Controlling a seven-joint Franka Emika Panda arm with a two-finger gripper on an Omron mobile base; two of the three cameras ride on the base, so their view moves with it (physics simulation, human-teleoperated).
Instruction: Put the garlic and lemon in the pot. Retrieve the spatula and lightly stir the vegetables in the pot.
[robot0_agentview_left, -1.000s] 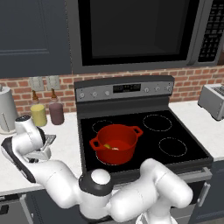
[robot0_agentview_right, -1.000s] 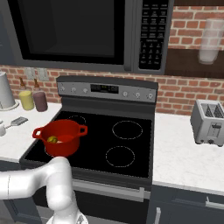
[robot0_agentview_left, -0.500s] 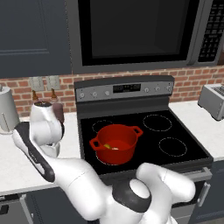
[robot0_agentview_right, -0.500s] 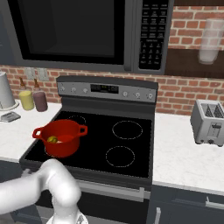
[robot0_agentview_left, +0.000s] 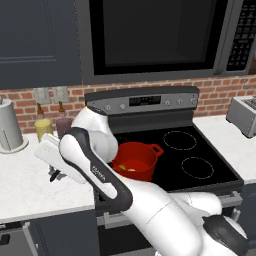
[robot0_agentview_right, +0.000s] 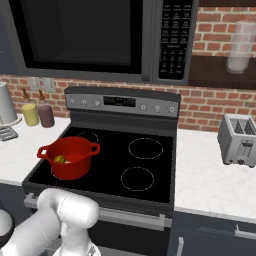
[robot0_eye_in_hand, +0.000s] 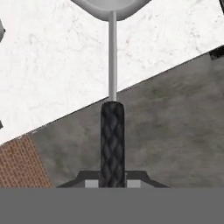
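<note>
pincer: the pincer (robot0_eye_in_hand: 112, 181) is clamped on the black handle of the spatula (robot0_eye_in_hand: 112, 131), fingers pressed in tight on both sides at the bottom of the hand view

spatula: handle runs straight away from the hand, then a thin silver shaft, then the grey metal head up at the top edge, cut off by the frame so I can't make out the slots. it's lifted over the white table (robot0_eye_in_hand: 52, 65), with a grey surface and a bit of brick showing past the table edge

arm: in the left base view the white arm bends over the table left of the stove, and the hand end is down by the table there. can't really pick out the spatula from that side, too small and half tucked behind the arm

pot: red pot (robot0_agentview_right: 69, 156) sits on the front left burner of the stove (robot0_agentview_right: 145, 165), both loop handles showing in the right base view. partly behind the arm in the left base view

lemon: yellow lemon (robot0_agentview_right: 59, 159) is inside the pot, near the left wall

garlic: pale garlic (robot0_agentview_right: 73, 159) is in the pot too, just beside the lemon, mostly hidden by the rim

rest of the table: yellow jar (robot0_agentview_right: 30, 114) and dark purple jar (robot0_agentview_right: 46, 115) stand side by side against the brick wall left of the stove, toaster (robot0_agentview_right: 239, 139) way over on the right side

up top: microwave (robot0_agentview_right: 100, 37) hangs over the stove
</note>
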